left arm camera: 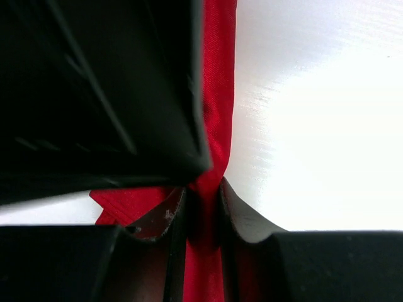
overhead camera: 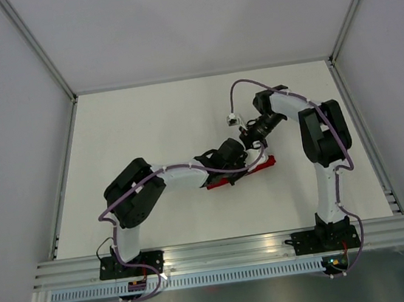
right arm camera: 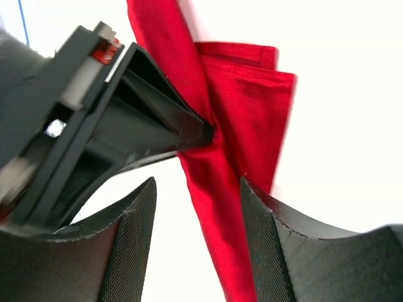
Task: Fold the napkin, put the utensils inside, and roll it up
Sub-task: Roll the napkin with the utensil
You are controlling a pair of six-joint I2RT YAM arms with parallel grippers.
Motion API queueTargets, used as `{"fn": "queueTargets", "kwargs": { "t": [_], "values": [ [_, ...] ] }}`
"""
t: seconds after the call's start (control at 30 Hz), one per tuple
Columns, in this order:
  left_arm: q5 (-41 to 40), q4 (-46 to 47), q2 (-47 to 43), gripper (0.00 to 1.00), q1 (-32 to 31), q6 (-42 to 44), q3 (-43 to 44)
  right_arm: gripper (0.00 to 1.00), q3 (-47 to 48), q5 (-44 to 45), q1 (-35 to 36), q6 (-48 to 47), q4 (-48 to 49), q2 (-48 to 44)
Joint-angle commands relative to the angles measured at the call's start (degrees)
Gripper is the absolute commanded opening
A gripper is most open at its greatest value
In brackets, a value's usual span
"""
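The red napkin (overhead camera: 263,164) lies mid-table as a narrow rolled or bunched strip, with flat folded layers showing at one end in the right wrist view (right arm camera: 252,107). My left gripper (overhead camera: 240,167) is shut on the strip, pinching it between its tips (left arm camera: 202,189); red cloth (left arm camera: 217,94) runs on beyond the fingers. My right gripper (overhead camera: 249,141) hovers just behind the napkin, open, its fingers (right arm camera: 196,185) straddling the strip without closing on it. The left gripper's black tip (right arm camera: 189,129) presses on the cloth in front of it. No utensils show; they may be hidden in the cloth.
The white table (overhead camera: 147,128) is enclosed by grey walls at the back and both sides. A metal rail (overhead camera: 230,250) runs along the near edge by the arm bases. The two grippers are almost touching over the napkin.
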Motion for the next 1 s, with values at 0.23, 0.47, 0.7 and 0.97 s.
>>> {"fn": "queueTargets", "kwargs": {
  "t": [0.23,0.47,0.7,0.97],
  "values": [
    [16.1,-13.9,7.1,0.02,5.1,-3.3,2.4,0.61,-2.2,-12.3,-11.0,7.0,8.8,-10.2],
    [33.8,-24.2,13.1,0.02,10.5,-4.7,9.7,0.62,-14.3,-13.9,-16.9,-6.9,9.8,-21.5],
    [43.6,-30.2,17.7,0.02,14.1,-5.0,14.9,0.67,-40.6,3.7,-11.3,9.2,47.1,-42.8],
    [47.8,-37.6,22.8,0.02,14.8,-4.0,21.6,0.7,-54.3,22.4,5.5,10.8,62.5,-51.9]
  ]
}}
